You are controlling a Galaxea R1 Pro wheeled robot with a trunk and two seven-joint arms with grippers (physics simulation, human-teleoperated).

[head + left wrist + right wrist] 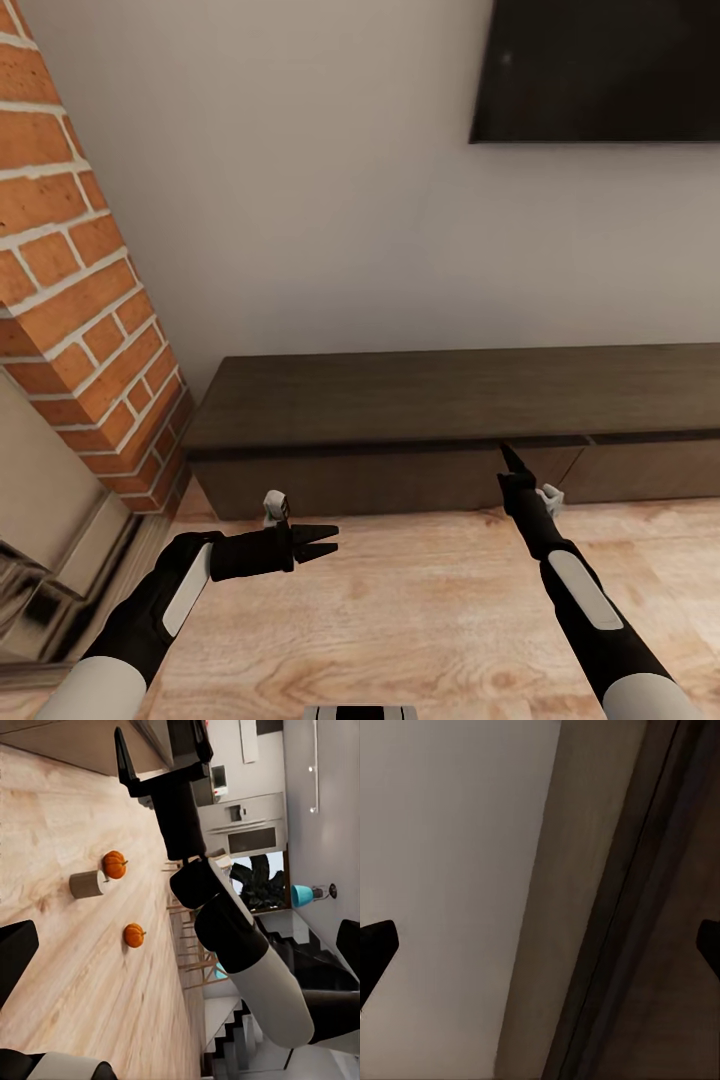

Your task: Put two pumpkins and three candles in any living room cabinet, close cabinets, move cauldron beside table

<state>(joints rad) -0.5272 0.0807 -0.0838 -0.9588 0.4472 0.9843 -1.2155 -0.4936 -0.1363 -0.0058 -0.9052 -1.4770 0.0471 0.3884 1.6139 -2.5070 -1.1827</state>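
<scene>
The long dark-brown cabinet (450,400) stands against the wall ahead, its fronts shut. My right gripper (510,458) is open and points at the cabinet's front just below the top edge. In the right wrist view one fingertip (376,949) sits at each side, with the cabinet's top and front (675,945) close between them. My left gripper (325,543) hangs open and empty over the floor, before the cabinet's left end. In the left wrist view two orange pumpkins (114,864) (133,935) and one grey-beige candle (88,884) lie on the wooden floor past my right arm (225,930). The candle is right beside one pumpkin.
A red brick fireplace column (80,280) rises at the left, with a shiny metal surround (50,560) near my left arm. A black TV (600,70) hangs above the cabinet. Light wooden floor (400,620) lies between me and the cabinet. A kitchen and stairs show far off in the left wrist view.
</scene>
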